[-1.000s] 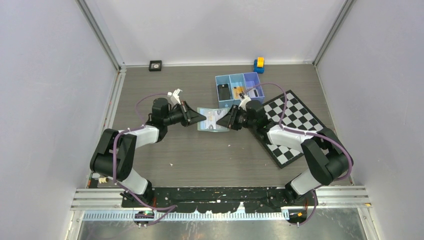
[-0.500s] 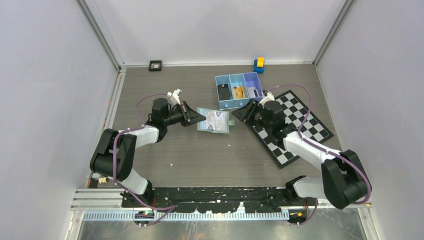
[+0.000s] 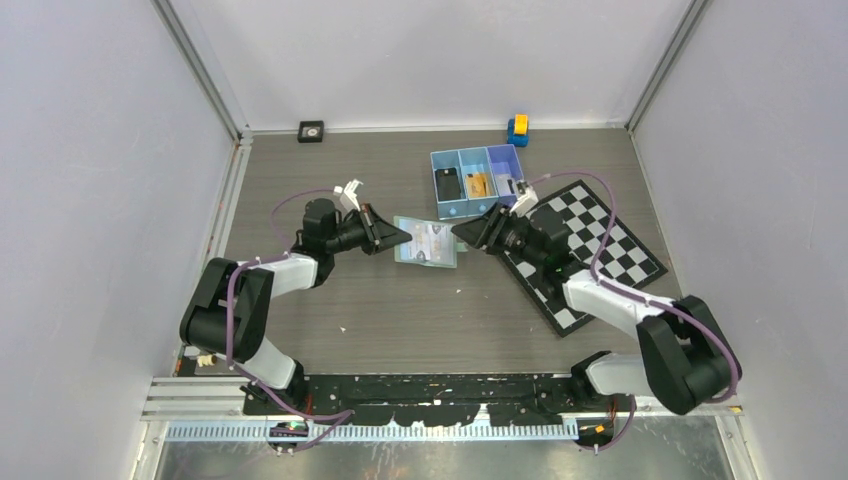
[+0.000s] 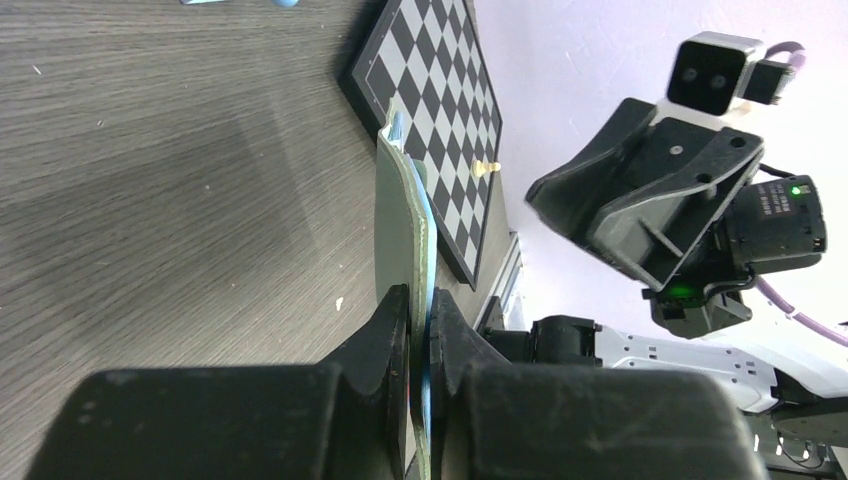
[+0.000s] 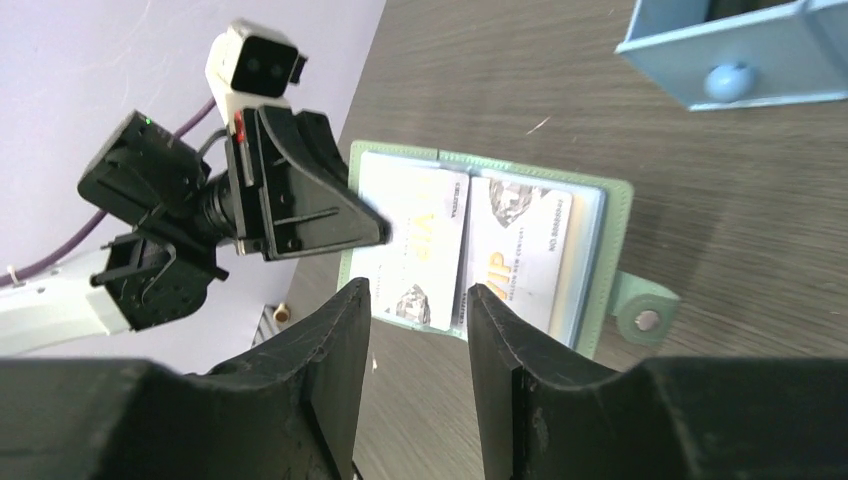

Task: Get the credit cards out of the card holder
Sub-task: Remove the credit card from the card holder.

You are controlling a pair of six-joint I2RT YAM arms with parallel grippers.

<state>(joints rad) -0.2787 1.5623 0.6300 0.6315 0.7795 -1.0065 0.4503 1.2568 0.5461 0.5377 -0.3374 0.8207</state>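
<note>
Left pincer (image 3: pixel 405 237) clamped tight on the 9 o'clock edge of the card holder (image 3: pixel 428 243), which is spread open mid-counter (image 3: pixel 400 320). Right pincer (image 3: pixel 462 232) about half open, gripping nothing, just beside the holder's 3 o'clock edge. Two pale credit cards (image 5: pixel 515 250) sit in its sleeves. Blue tray (image 3: pixel 468 207) at 1 o'clock of the holder: black card (image 3: pixel 449 183) left compartment, gold-orange card (image 3: pixel 477 185) middle. Chessboard (image 3: pixel 610 235) at 4 o'clock.
</note>
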